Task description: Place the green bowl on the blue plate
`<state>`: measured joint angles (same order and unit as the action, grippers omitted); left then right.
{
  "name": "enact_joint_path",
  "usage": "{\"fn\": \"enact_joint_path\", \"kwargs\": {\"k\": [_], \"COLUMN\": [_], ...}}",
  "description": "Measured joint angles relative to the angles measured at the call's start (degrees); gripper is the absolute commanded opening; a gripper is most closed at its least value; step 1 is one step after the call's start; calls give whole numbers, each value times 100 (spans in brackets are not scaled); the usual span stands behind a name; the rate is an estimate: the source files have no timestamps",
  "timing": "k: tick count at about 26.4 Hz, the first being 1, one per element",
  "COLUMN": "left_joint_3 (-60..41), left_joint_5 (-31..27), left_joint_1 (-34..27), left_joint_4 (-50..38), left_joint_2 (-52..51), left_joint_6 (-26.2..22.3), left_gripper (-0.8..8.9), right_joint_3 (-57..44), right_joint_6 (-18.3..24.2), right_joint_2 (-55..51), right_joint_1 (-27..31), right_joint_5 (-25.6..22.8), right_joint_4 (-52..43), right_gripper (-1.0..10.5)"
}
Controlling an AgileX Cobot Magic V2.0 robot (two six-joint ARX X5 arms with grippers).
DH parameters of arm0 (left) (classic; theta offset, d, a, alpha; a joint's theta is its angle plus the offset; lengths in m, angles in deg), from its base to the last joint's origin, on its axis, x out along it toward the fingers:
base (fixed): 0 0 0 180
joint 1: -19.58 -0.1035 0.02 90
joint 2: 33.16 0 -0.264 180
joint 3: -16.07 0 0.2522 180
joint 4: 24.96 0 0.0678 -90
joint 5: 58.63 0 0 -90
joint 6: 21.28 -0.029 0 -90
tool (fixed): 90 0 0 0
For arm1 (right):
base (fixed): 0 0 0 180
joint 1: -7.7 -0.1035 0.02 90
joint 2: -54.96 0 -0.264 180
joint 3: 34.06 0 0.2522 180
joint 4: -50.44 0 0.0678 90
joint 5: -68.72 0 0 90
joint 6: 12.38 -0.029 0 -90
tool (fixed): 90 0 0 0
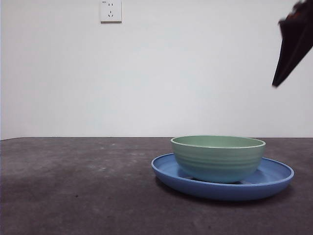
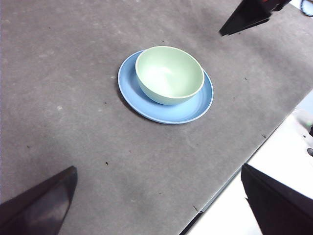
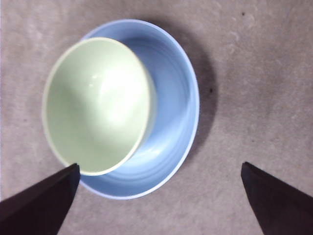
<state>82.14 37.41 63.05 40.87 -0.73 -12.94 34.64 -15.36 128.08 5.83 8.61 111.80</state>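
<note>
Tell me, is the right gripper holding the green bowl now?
No. The right gripper is open, up and to the right of the green bowl, which sits free on the blue plate.

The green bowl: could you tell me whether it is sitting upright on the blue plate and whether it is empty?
Upright and empty. The green bowl rests inside the blue plate with a level rim, and the wrist views show nothing inside it.

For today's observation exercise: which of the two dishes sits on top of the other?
The green bowl: narrower, deeper, resting inside the wide shallow blue plate.
</note>
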Motion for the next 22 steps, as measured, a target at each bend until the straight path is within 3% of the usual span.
{"fn": "enact_joint_path", "kwargs": {"k": [10,17,22], "left_joint_3": [0,0,0], "left_joint_5": [0,0,0], "left_joint_1": [0,0,0], "left_joint_4": [0,-2,-2], "left_joint_2": [0,0,0], "left_joint_6": [0,0,0], "left_gripper": [563,563,563], "right_joint_3": [0,2,4], "right_joint_6": [22,22,24], "right_joint_2": [1196,1845,2157], "right_joint_1": [20,68,66], "right_joint_5": [2,2,44], "right_joint_4": [-592,-809,-1010], "right_gripper": [549,453,296]}}
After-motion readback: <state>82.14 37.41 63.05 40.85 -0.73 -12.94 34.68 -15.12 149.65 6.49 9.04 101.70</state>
